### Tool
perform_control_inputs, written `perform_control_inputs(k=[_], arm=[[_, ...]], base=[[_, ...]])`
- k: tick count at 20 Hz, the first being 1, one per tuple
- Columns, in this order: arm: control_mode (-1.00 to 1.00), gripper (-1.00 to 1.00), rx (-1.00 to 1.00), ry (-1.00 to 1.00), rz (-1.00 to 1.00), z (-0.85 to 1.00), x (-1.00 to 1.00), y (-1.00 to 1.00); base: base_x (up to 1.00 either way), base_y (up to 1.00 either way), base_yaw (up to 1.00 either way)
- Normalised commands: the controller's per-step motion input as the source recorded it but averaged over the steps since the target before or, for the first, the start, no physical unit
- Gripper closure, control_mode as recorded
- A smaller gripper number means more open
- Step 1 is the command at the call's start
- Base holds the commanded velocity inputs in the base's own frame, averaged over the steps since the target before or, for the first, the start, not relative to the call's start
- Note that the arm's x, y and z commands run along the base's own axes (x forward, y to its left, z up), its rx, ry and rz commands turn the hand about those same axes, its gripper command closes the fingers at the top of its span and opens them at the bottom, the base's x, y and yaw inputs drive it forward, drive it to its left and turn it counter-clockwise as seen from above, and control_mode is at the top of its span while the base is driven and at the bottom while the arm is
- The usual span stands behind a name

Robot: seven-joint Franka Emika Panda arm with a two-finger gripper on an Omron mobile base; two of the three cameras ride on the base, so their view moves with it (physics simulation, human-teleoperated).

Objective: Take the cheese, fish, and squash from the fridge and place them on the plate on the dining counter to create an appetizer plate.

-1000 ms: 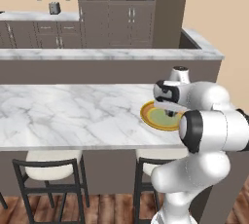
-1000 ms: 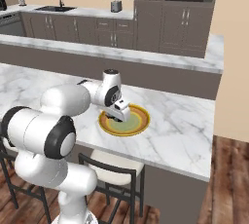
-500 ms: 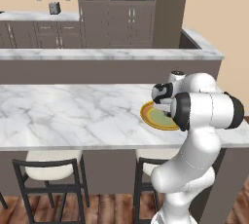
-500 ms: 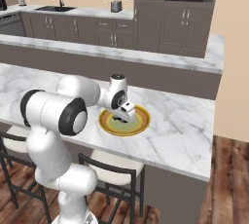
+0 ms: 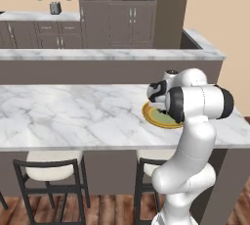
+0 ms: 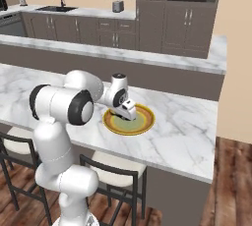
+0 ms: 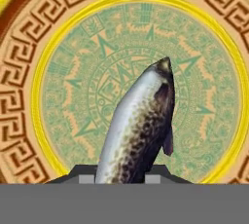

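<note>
One slim, speckled fish (image 7: 141,130) sits between the hand (image 7: 125,173) fingers, grip uncertain, above the round patterned plate (image 7: 29,96).

Speckled grey-black fish (image 7: 141,125), green-patterned plate (image 7: 63,96)

No words, numbers, labels or brand marks can be read anywhere. The plate (image 7: 63,72) under the pincer bears only ornament: a key-pattern band round its rim and sun-like figures in its green middle.
</note>
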Motion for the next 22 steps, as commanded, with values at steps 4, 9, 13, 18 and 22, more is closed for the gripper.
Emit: perform_control_inputs(k=[4,9,13,18,22], arm=[[-1.00,-1.00,0.00,0.00,0.00,-0.43,0.22,-0.03],[-1.00,-1.00,0.00,0.00,0.00,-0.30,0.06,-0.03],[-1.00,-1.00,0.00,-0.10,0.00,0.14,-0.28,-0.12],[-1.00,-1.00,0.00,-0.16,0.00,0.56,-0.38,-0.11],[-1.00,-1.00,-0.01,-0.16,0.00,0.93,-0.77,0.00]], base=[[0.00,0.00,0.00],[0.00,0.00,0.00],[0.00,0.00,0.00],[0.00,0.00,0.00],[0.00,0.00,0.00]])
